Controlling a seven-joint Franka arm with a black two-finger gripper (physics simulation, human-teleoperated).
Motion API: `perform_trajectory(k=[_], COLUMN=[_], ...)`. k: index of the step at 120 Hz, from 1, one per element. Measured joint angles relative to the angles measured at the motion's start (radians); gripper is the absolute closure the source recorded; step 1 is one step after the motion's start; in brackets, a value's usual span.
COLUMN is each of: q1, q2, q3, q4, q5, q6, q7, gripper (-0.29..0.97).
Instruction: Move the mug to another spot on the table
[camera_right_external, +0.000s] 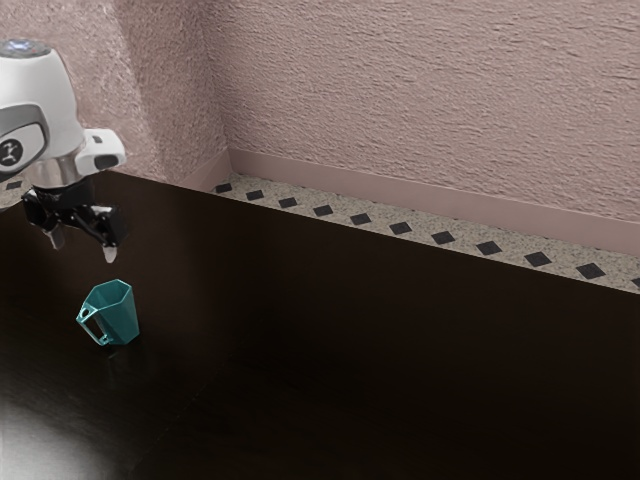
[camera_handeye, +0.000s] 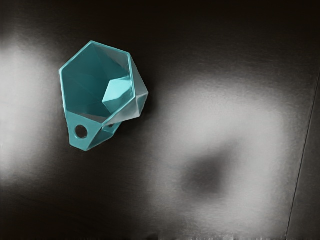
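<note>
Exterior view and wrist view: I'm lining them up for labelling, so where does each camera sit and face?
Exterior view: beside the arm, looking across the dark glossy table; shows the white arm and open black claw above the teal faceted mug.
Wrist view: on the hand, looking down into the mug.
Shared: mug and table.
</note>
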Motion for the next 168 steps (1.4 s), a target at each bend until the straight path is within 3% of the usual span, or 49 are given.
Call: perform_trajectory(k=[10, 20, 41, 72, 84, 101, 112, 152, 168], q1=[-0.001, -0.021, -0.173, -0.208, -0.209, -0.211, -0.21, -0.208, -0.209], q2=[-0.078, -0.082, 0.029, 0.227, 0.246, 0.286, 0.305, 0.359, 0.386], q3=[0.071, 0.15, 0.391, 0.503, 0.514, 0.526, 0.552, 0.567, 0.566], q4=[-0.086, -0.148, -0.168, -0.178, -0.201, -0.204, -0.2, -0.194, -0.194], q5=[0.051, 0.085, 0.152, 0.185, 0.139, -0.041, -0.111, -0.15, -0.209], q6=[0.034, 0.086, 0.252, 0.443, 0.502, 0.554, 0.573, 0.603, 0.615], q7=[0.006, 0.014, 0.048, 0.125, 0.156, 0.217, 0.28, 0.577, 0.674], gripper=[0.0, 0.0, 0.0, 0.0, 0.0, 0.0, 0.0, 0.0, 0.02])
